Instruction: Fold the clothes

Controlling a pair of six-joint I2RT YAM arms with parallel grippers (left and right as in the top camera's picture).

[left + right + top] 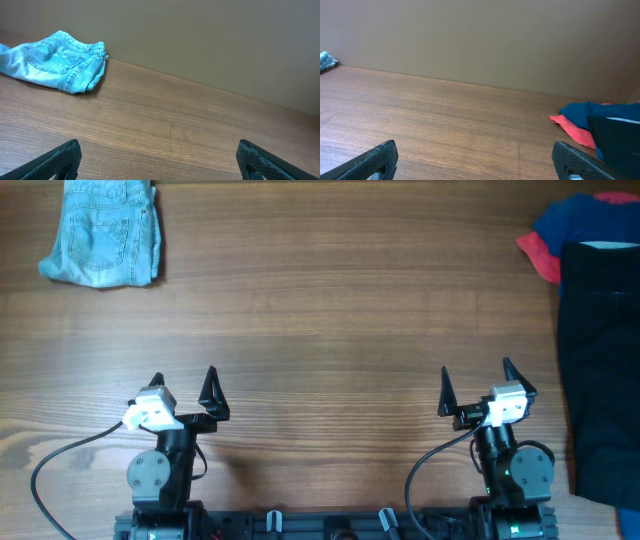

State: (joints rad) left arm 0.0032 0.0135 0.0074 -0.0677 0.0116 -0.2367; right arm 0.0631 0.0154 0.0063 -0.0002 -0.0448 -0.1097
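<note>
Resting low near the front edge of the table (330,310), both arms pointed forward and neither had hold of anything. The left gripper (184,388) had its fingers spread wide with only bare wood between them, and the right gripper (477,383) was spread in the same way and was also empty. The clothes lay in two places. A denim piece (103,230) sat at the far left corner, well apart from the left gripper and straight ahead of it, slightly to its left. It looked like a compact bundle, so I judged it to be already folded. The other clothes lay at the right side: a black garment (605,370) stretched along the right edge, with a blue garment (590,215) and a red garment (538,256) touching its far end. The long axis of the black garment ran from the far side toward the near side, almost parallel to the direction in which the right arm pointed. It lay to the right of the right gripper, near but not touching. In my judgement the right arm was clearly the nearer one and would need to reach sideways, while the left arm was too far away until a garment was brought to the middle.
</note>
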